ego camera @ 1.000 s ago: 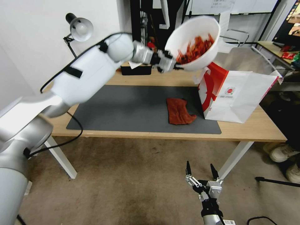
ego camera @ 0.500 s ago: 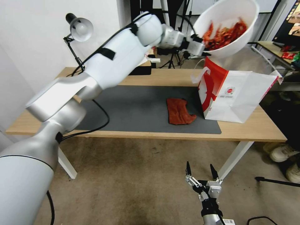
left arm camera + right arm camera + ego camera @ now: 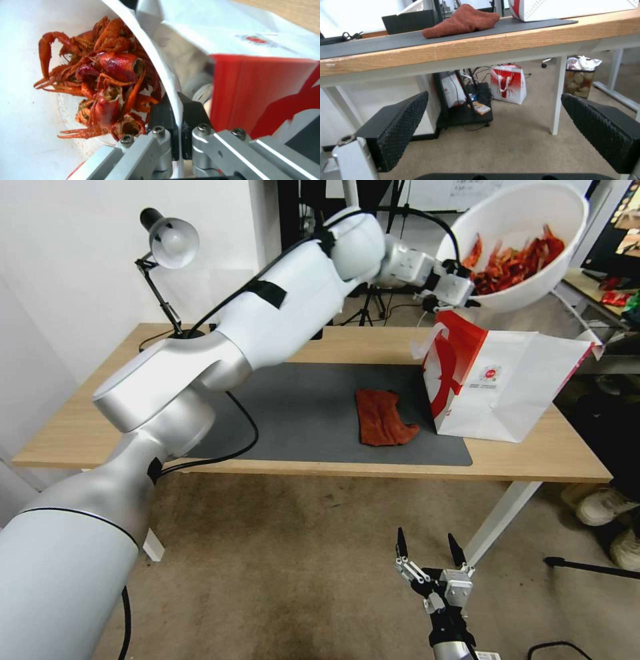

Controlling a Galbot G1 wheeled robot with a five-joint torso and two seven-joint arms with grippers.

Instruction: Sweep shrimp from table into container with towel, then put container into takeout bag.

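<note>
Above the takeout bag [image 3: 497,380] at the table's [image 3: 333,347] right end, the left gripper [image 3: 460,290] pinches the rim of the shrimp-filled container [image 3: 527,280], while the right gripper [image 3: 427,553] hangs open below the front edge.

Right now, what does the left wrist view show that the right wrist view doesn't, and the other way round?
Left wrist only: the left claw shut on the bowl's rim, with shrimp piled inside, just beside the bag's red panel.

Right wrist only: the right claw open and low in front of the table, the towel lying on the mat, and the floor under the table.

Both: the bag.
</note>
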